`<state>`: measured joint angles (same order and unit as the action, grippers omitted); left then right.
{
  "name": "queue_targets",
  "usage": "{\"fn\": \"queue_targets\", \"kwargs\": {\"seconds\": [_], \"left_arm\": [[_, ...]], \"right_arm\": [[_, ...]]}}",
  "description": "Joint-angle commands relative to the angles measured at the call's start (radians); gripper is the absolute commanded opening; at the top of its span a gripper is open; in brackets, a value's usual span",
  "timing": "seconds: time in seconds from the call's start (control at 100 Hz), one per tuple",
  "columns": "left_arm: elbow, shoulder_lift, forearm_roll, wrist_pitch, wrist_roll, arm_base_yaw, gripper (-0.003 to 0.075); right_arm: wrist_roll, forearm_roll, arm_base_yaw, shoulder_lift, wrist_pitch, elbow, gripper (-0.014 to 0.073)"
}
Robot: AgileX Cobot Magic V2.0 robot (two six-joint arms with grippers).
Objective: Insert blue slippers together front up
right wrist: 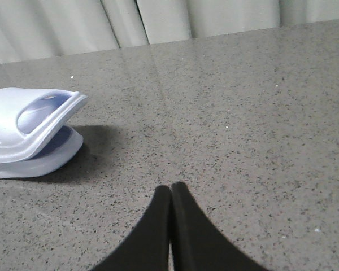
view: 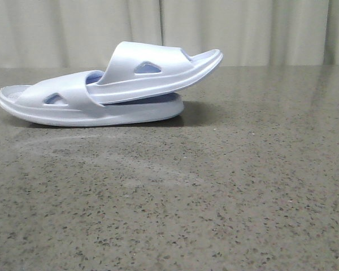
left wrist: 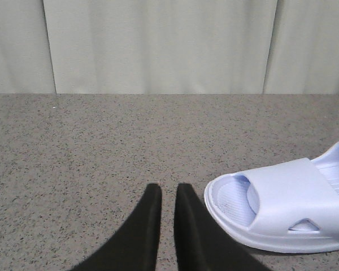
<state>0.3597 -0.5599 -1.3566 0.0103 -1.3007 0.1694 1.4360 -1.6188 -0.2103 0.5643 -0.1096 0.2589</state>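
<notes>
**A:** Pale blue foam, so we're looking at the blue slippers (view: pixel 107 90) sitting toward the far left corner of the speckled stone table (view: pixel 214 197). The upper slipper (view: pixel 158 70) is already wedged under the strap of the lower slipper (view: pixel 62 107), its free end tilted up toward the right. Looks pretty much nested to us.

**B:** Agreed. The left gripper (left wrist: pixel 168 195) has its jaws almost together, only a thin slit between them, holding nothing, just beside the lower slipper's end. The right gripper (right wrist: pixel 170 192) is pressed fully together, empty, well apart from the pair.

**A:** So what's left?

**B:** Probably just seating it. We'd push the raised end in gently and low, along the sole, bracing the other end so the pair doesn't skate across that slick stone.
</notes>
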Motion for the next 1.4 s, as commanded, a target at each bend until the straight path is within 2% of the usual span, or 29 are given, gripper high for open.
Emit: {"fn": "queue_targets", "kwargs": {"seconds": [0.0, 0.08, 1.019, 1.079, 1.119, 1.149, 1.269, 1.339, 1.389], "left_arm": [[0.023, 0.037, -0.022, -0.025, 0.000, 0.010, 0.0016], [0.021, 0.055, -0.032, -0.025, 0.000, 0.010, 0.0016], [0.012, 0.057, -0.066, -0.025, 0.000, 0.010, 0.0016], [0.003, 0.071, 0.023, -0.010, 0.008, 0.010, 0.0016], [-0.003, 0.083, 0.139, 0.023, 0.078, 0.010, 0.0016], [-0.009, 0.094, 0.286, 0.037, 0.169, 0.008, 0.0016], [-0.082, 0.165, 0.777, -0.021, 0.765, -0.010, 0.0015], [-0.163, 0.227, 1.011, -0.084, 1.028, -0.030, 0.0015], [-0.216, 0.285, 1.157, -0.103, 1.169, -0.045, 0.0015]], "right_arm": [[0.013, -0.057, 0.001, -0.042, 0.003, 0.001, -0.0089], [0.013, -0.090, 0.001, -0.055, -0.004, -0.006, -0.0089], [0.013, -0.090, 0.001, -0.055, -0.005, -0.008, -0.0089], [0.013, -0.090, 0.001, -0.055, -0.005, -0.008, -0.0089], [0.013, -0.090, 0.001, -0.055, -0.005, -0.008, -0.0089], [0.013, -0.090, 0.001, -0.055, -0.005, -0.008, -0.0089], [0.013, -0.090, 0.001, -0.055, -0.005, -0.008, -0.0089], [0.013, -0.090, 0.001, -0.055, -0.005, -0.008, -0.0089], [0.013, -0.090, 0.001, -0.055, -0.005, -0.008, -0.0089]]}}
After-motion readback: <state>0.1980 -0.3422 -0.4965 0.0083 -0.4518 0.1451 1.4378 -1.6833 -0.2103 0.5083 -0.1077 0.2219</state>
